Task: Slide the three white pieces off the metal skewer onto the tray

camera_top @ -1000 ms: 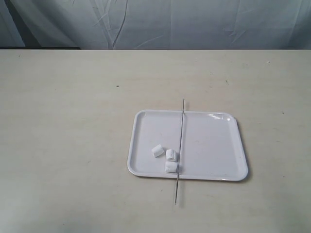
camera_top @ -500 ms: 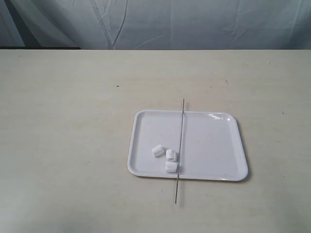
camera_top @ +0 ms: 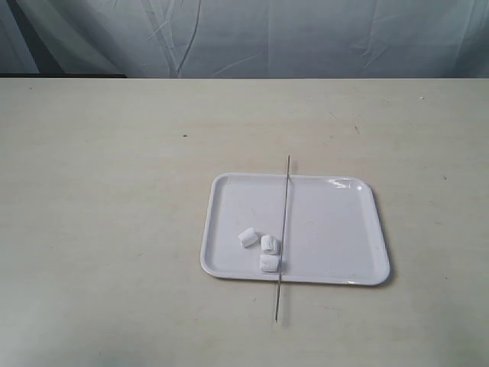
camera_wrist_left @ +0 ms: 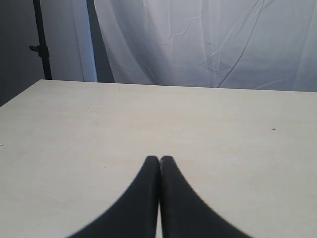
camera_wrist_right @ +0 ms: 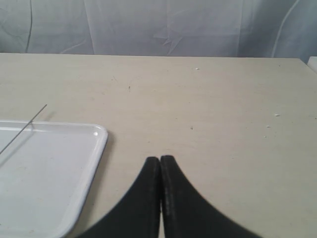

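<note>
The white tray lies on the table in the exterior view. Three white pieces lie loose in its near-left part: one to the left, two right beside the metal skewer. The skewer lies across the tray from far to near, both ends sticking past the rims. No arm shows in the exterior view. My left gripper is shut over bare table. Beside the tray's corner, my right gripper is shut and empty; the skewer's tip shows there.
A pale wooden table carries everything. A wrinkled white cloth backdrop hangs behind its far edge. A dark stand is seen off one table corner in the left wrist view.
</note>
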